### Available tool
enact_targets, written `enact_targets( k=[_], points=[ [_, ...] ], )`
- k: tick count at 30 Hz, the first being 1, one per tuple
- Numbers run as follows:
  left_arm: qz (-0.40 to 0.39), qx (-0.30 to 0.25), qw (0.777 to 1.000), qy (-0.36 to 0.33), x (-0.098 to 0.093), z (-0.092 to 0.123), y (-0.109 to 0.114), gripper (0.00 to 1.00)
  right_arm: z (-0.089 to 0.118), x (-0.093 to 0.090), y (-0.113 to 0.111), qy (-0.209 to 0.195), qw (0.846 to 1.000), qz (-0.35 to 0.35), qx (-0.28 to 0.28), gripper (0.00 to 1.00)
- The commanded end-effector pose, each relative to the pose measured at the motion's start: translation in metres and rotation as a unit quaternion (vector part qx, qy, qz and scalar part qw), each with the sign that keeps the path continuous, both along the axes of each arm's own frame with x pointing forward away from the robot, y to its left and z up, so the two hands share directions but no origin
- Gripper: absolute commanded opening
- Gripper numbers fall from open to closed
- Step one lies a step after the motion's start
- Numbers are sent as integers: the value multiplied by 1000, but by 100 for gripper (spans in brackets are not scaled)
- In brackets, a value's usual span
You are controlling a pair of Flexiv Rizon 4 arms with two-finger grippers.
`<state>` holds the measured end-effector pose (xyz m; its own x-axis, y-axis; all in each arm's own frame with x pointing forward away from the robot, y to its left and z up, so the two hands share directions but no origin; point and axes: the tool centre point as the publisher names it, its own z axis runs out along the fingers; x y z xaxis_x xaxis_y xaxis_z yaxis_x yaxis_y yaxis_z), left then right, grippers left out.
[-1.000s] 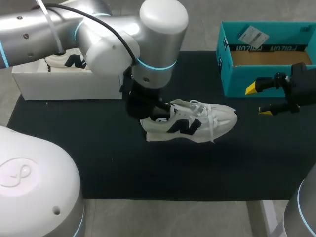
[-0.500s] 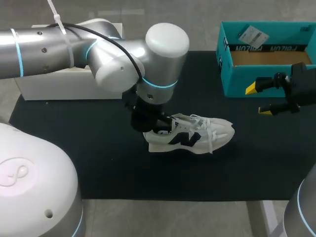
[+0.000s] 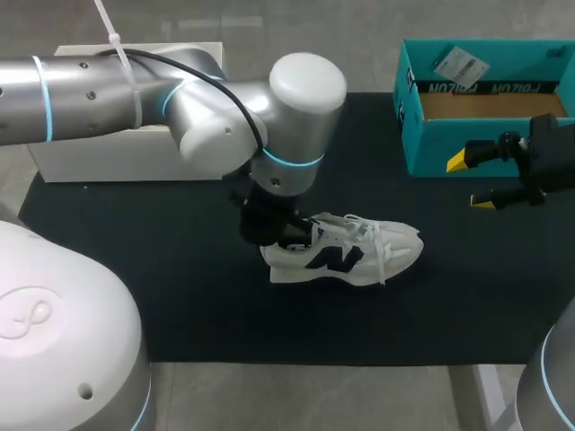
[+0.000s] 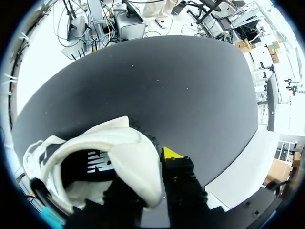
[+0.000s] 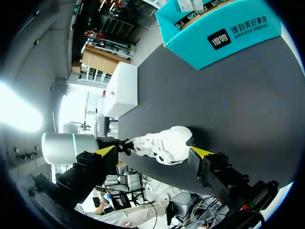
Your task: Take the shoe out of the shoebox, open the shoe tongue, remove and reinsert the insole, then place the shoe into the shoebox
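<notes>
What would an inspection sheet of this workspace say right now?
Surface: black mat covering the table.
Job's things: white shoe upright, mid-mat; teal shoebox open, at the far right corner.
Clutter: white box at the far left.
Hands: left hand shut on the shoe's heel; right hand open, hovering before the shoebox.
Cables: black cable running along the left arm.
Surroundings: lab equipment, shelves and a person beyond the table.

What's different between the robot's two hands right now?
The left gripper is clamped on the heel of the white shoe, while the right gripper is open and holds nothing. The left gripper is over the middle of the black mat, and the right gripper is beside the teal shoebox. Both have yellow fingertips.
</notes>
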<state>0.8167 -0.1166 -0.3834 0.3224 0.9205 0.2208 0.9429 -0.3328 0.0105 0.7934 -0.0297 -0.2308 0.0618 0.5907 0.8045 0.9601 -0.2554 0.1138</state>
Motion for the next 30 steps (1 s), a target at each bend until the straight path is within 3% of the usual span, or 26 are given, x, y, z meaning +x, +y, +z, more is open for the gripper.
enact_targets(
  k=[1,5,7,8,10,19,24,30],
  points=[
    [2,4,1000,-2,-1,-6,-9,0,0,0,1,1,1000,-1,-2,100],
    [7,6,1000,-3,-4,-7,-12,0,0,0,1,1,1000,-1,-2,100],
    [12,7,1000,-5,-6,-6,-11,61,0,0,1,1,1000,-1,-2,100],
    [12,7,1000,-5,-7,-6,-11,83,0,0,1,1,1000,-1,-2,100],
    [13,8,1000,-3,-8,-6,-10,100,0,0,1,1,1000,-1,-2,100],
    [35,-50,998,3,-14,29,-8,100,0,0,1,1,1000,-1,-2,100],
    [105,-123,986,27,-21,55,-6,100,0,0,1,1,1000,-1,-2,100],
    [229,-216,945,87,-29,82,-5,100,0,0,1,1,1000,-1,-2,100]
  ],
)
